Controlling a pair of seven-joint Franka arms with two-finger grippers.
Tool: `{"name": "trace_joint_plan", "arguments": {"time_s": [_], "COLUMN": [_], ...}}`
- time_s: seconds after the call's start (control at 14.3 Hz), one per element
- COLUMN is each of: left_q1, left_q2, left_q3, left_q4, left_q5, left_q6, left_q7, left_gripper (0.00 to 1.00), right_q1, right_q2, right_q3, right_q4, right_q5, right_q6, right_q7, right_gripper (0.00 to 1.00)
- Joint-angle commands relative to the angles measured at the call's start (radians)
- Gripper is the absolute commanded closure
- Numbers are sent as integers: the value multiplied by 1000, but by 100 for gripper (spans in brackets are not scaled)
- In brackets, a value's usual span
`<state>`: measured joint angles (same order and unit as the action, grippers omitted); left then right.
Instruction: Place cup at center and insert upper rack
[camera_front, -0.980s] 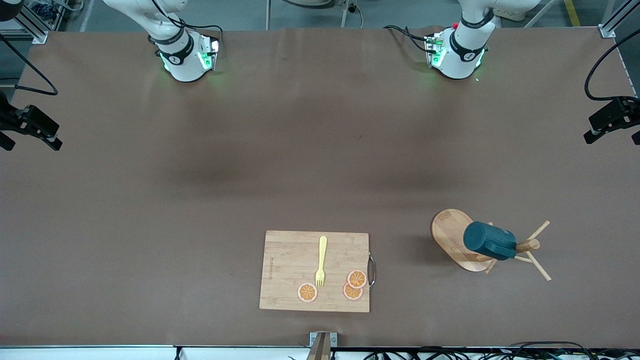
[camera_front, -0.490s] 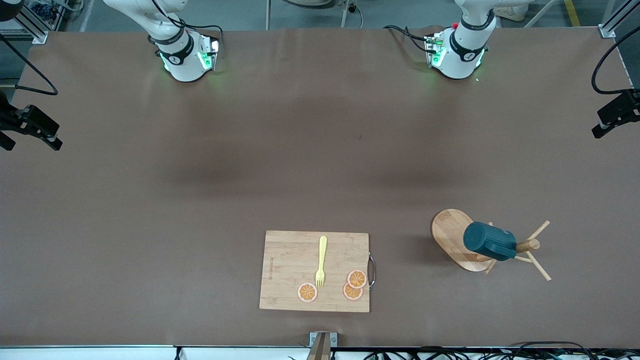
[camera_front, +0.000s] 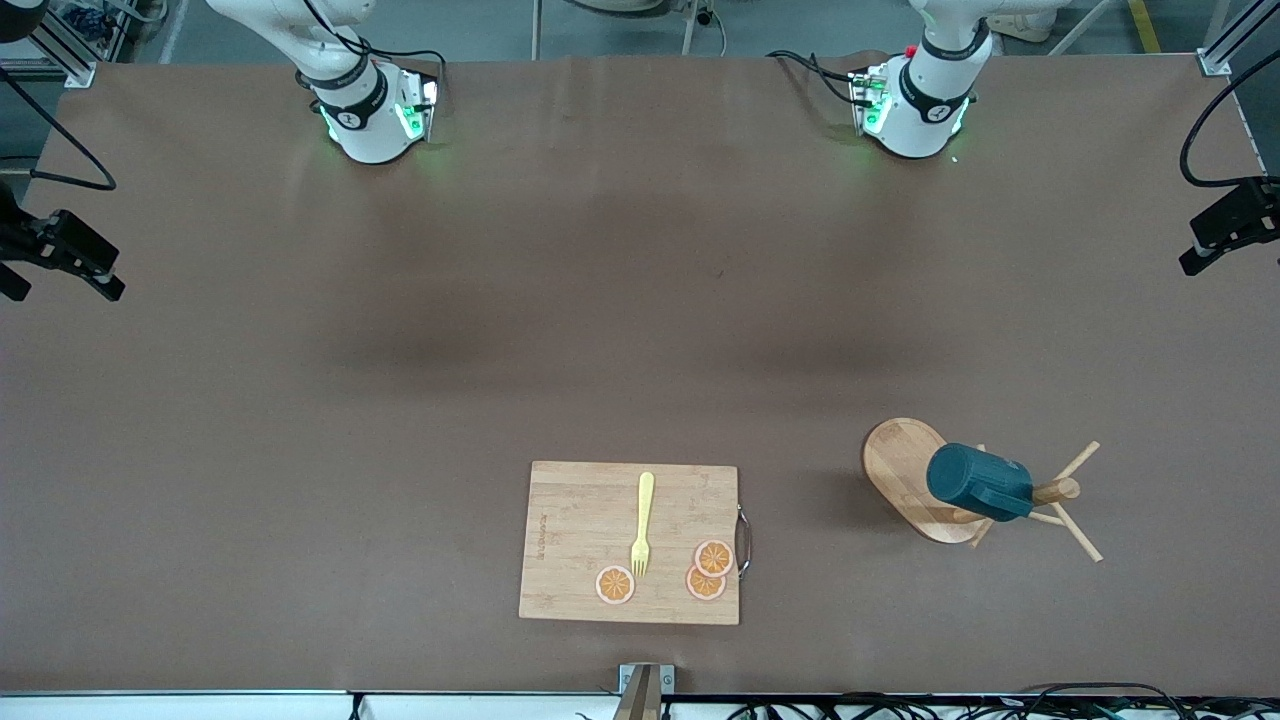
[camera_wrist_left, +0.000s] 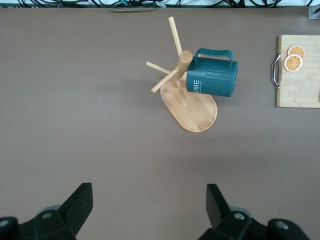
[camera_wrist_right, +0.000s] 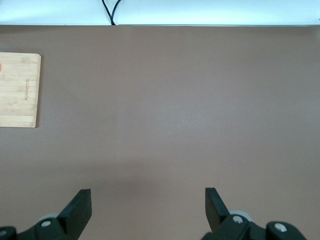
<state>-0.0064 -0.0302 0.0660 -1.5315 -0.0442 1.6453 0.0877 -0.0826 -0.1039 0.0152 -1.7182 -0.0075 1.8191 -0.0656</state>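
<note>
The cup (camera_front: 978, 482) hangs on a peg of the upper rack (camera_front: 905, 468), at about three o'clock from the cutting board (camera_front: 580, 520). It seems to hang sideways. The left gripper (camera_wrist_left: 149, 210) and the right gripper (camera_wrist_right: 148, 209) are both wide open, holding nothing, high over bare table (camera_front: 400, 350).
</note>
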Motion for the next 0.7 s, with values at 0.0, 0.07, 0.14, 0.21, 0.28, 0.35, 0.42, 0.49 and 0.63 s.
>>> {"name": "trace_joint_plan", "arguments": {"time_s": [0.0,0.07,0.14,0.21,0.28,0.35,0.42,0.49,0.63], "left_q1": [-29,-26,-15,-18,-20,-18,-18,-18,-18], "left_q2": [-22,-23,-23,-17,-17,-17,-17,-17,-22], "left_q3": [29,28,23,24,25,23,23,23,23], "left_q4": [-4,-4,-4,-7,-12,-13,-13,-12,-9], "left_q5": [3,3,1,1,3,3,3,3,3], "left_q6": [-15,-15,-15,-13,-15,-21,-25,-25,-25], "left_q7": [18,17,18,15,15,17,17,17,9], "left_gripper": [0,0,0,0,0,0,0,0,0], "right_q1": [7,7,7,7,7,7,7,7,7], "right_q2": [-17,-17,-17,-17,-17,-17,-17,-17,-17], "right_q3": [-3,-3,-3,-3,-3,-3,-3,-3,-3], "right_q4": [-9,-9,-9,-9,-9,-9,-9,-9,-9], "right_q5": [-19,-19,-19,-19,-19,-19,-19,-19,-19], "right_q6": [-6,-4,-4,-4,-4,-4,-3,-3,2], "right_q7": [-3,-3,-3,-3,-2,0,0,0,1], "right_gripper": [0,0,0,0,0,0,0,0,0]}}
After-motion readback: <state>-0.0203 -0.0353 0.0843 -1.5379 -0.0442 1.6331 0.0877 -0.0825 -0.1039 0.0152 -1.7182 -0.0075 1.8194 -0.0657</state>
